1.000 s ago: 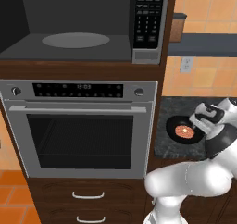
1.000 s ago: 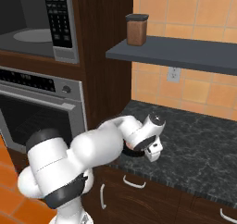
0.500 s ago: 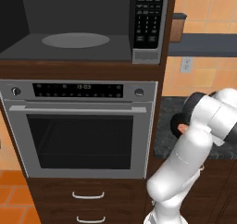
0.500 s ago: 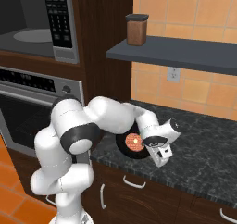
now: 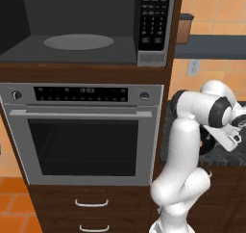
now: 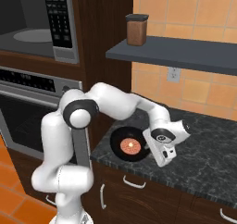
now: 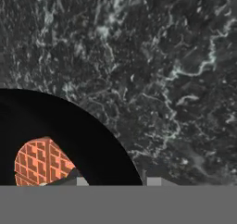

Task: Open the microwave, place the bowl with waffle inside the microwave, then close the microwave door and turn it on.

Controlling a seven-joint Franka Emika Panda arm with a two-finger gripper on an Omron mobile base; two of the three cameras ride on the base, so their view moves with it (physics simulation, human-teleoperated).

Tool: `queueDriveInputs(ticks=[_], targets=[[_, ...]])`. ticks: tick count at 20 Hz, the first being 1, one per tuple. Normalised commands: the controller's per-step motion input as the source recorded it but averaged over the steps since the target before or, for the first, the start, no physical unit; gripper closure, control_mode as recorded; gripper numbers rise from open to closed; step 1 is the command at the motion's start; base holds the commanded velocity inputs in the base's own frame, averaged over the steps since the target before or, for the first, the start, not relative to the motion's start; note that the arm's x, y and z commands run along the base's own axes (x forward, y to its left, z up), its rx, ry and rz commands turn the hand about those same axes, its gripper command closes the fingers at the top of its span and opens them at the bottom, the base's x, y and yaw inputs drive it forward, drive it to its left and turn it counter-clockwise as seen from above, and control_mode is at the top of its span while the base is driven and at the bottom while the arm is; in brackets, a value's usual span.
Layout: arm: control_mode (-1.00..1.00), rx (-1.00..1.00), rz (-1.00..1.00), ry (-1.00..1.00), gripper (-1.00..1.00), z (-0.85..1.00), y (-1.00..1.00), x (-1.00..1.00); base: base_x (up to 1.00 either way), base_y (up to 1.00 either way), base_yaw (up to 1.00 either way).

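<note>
Left base view: built-in steel-framed microwave (image 5: 77, 39) stands open, dark cavity and round turntable bare. Below the microwave, a steel wall oven (image 5: 86, 131). Lower right of the microwave, the white arm folds down over the counter, with the gripper (image 5: 234, 141) at the picture's edge. Cannot tell the jaws' state from this side.

Right base view: small shallow black bowl (image 6: 115, 140) sits on the dark speckled stone counter (image 6: 203, 149), below and well to the right of the microwave (image 6: 32, 33). Round orange-red grid-patterned waffle (image 6: 130, 146) lies inside the bowl. Gripper (image 6: 150, 152) is pressed down at the bowl's rim, on the side away from the microwave. A second ago it was already down at the bowl's rim; since then it has shifted slightly around the rim. A brown canister (image 6: 137, 29) stands on the shelf to the right of the microwave, well clear.

Hand view: looks straight down at the counter (image 7: 162, 56). Bowl (image 7: 69, 126) and waffle (image 7: 41, 165) sit at lower left. One of the fingertips (image 7: 82, 181) rises inside the bowl beside the waffle, the other outside, so the gripper (image 7: 118, 182) straddles the rim. Jaws much narrower than a second ago, but cannot tell whether the pads already pinch the rim.

Judged from this: grasp nearly made, lift not begun. Still to do: carrying the bowl up and left into the cavity, shutting the door, pressing start. A thin rim hold may let the bowl tip.
</note>
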Motion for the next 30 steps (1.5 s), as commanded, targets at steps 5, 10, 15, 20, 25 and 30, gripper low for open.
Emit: queueDriveInputs(ticks=[5, 10, 15, 20, 25, 30], targets=[[-1.0, 0.02, -0.01, -0.09, 1.0, 0.28, 0.16, -0.71, 0.0, 0.0, 0.0], [-1.0, 0.0, -0.05, -0.31, 1.0, 0.25, 0.09, -0.6, 0.0, 0.0, 0.0], [-1.0, -0.17, -0.32, -0.15, 1.0, 0.59, 0.36, -0.09, 0.0, 0.0, 0.0], [-1.0, -0.24, -0.47, 0.0, 1.0, 0.45, 0.47, 0.0, 0.0, 0.0, 0.0], [-1.0, -0.13, -0.38, 0.03, 1.0, 0.47, 0.41, -0.09, 0.0, 0.0, 0.0], [-1.0, -0.07, -0.28, 0.04, 1.0, 0.78, 0.44, -0.79, 0.0, 0.0, 0.0]])
